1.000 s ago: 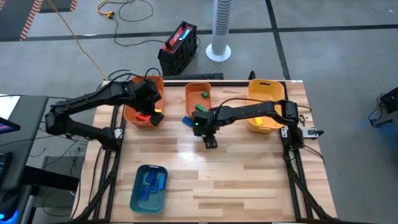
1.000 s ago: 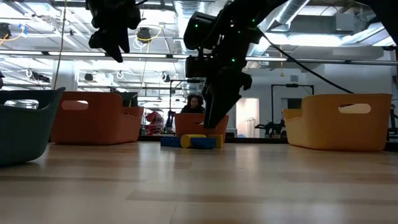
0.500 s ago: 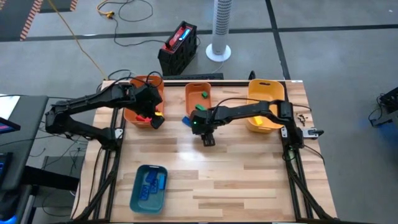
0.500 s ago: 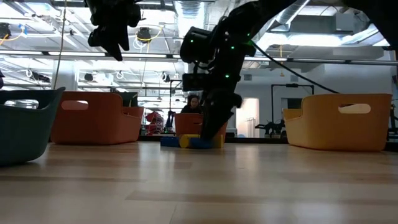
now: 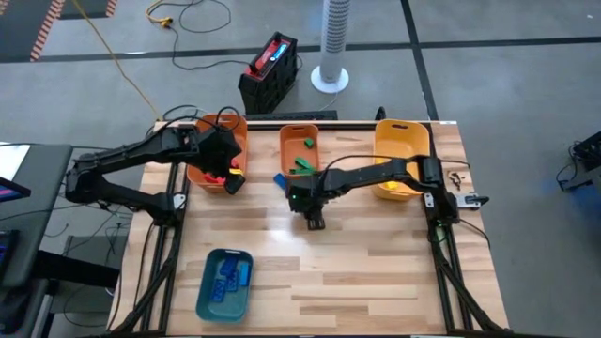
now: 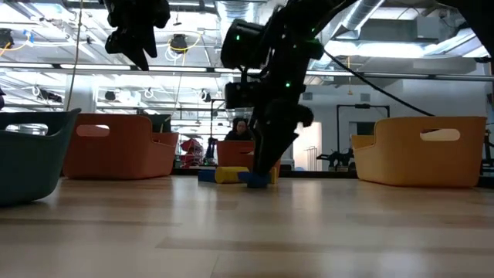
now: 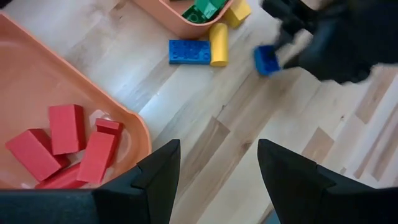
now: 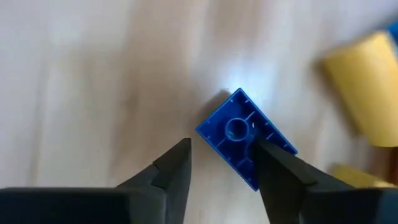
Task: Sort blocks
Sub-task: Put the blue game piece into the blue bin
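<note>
Beside the middle orange bin [image 5: 300,145], right hand [image 8: 219,163] seemingly grasps blue block [image 8: 245,137].

Yellow block [image 8: 367,81] blurred, cut by frame edge; bin [image 7: 74,93] of red blocks partly cropped.

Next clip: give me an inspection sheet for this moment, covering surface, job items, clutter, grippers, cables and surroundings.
Surface: wooden table, bare in the middle.
Job's things: red blocks in the left orange bin; green blocks in the middle orange bin; blue blocks in the teal bin; small blue block, flat blue block and yellow block loose on the table.
Clutter: nothing seen.
Grippers: right gripper closing around the small blue block; left gripper open by the left orange bin.
Cables: yellow cable on the floor.
Surroundings: black crate, white fan.
</note>
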Motion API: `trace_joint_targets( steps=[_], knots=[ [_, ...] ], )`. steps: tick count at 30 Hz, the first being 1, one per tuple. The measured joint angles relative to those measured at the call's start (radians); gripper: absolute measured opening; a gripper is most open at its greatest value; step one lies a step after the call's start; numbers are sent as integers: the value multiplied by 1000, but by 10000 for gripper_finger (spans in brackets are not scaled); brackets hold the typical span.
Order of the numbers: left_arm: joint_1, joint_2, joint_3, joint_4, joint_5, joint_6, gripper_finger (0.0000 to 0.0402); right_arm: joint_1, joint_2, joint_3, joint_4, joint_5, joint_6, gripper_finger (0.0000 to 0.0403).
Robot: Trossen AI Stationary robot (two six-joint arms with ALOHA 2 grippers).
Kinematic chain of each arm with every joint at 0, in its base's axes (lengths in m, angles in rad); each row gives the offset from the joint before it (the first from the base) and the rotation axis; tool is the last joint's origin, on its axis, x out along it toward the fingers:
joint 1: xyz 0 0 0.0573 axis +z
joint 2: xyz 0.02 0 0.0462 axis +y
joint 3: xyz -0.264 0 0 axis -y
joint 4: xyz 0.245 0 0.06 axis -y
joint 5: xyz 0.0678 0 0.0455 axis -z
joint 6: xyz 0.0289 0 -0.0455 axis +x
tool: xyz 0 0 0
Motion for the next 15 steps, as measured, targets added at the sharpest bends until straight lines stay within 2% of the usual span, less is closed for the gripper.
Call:
trace_joint_targets(
  steps=[7, 15],
  knots=[
    [0, -4, 0, -1, -13, 5, 210, 80, -26, -2, -7, -9, 9, 149],
    [0, -4, 0, -1, -13, 12, 210, 81, -112, -2, -18, -1, 45, 168]
  ],
)
